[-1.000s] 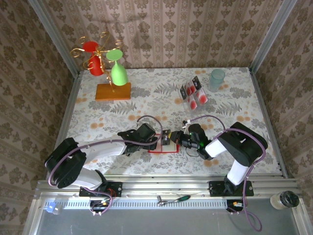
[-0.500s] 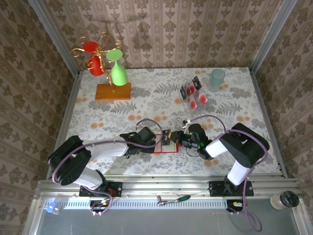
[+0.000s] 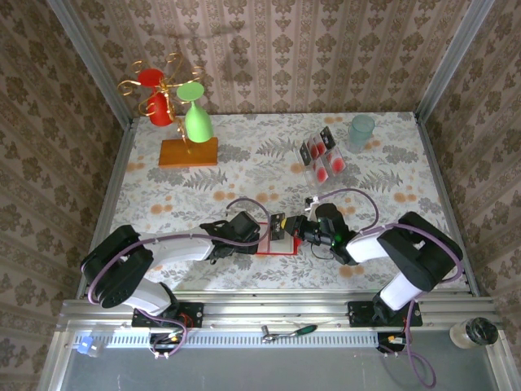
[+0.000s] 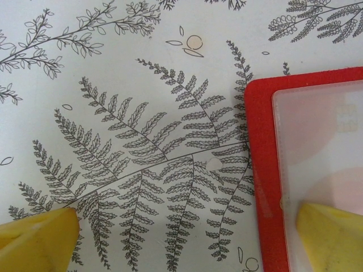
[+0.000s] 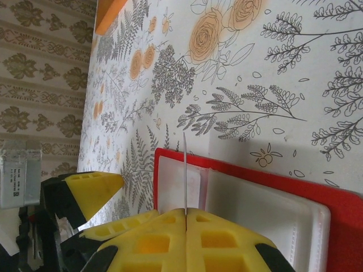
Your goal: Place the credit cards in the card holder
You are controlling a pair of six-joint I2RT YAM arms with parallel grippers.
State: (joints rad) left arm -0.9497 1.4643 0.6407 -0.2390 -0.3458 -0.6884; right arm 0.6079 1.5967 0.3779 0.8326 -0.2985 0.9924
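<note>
At lower centre of the top view, the card holder (image 3: pixel 275 249) lies open and flat on the flowered cloth (image 3: pixel 244 175), close to the table's near edge; the left gripper (image 3: pixel 254 235) has its jaws wide apart, straddling the holder's left red border, one yellow finger (image 4: pixel 34 241) over bare cloth, the other over the pale pocket; the right gripper (image 3: pixel 286 230) is clamped on one credit card (image 5: pixel 185 164), seen edge-on and upright above the pocket's edge; more credit cards (image 3: pixel 323 155) sit in a clear rack (image 3: pixel 313 173) toward the upper right, with open cloth between rack and holder.
</note>
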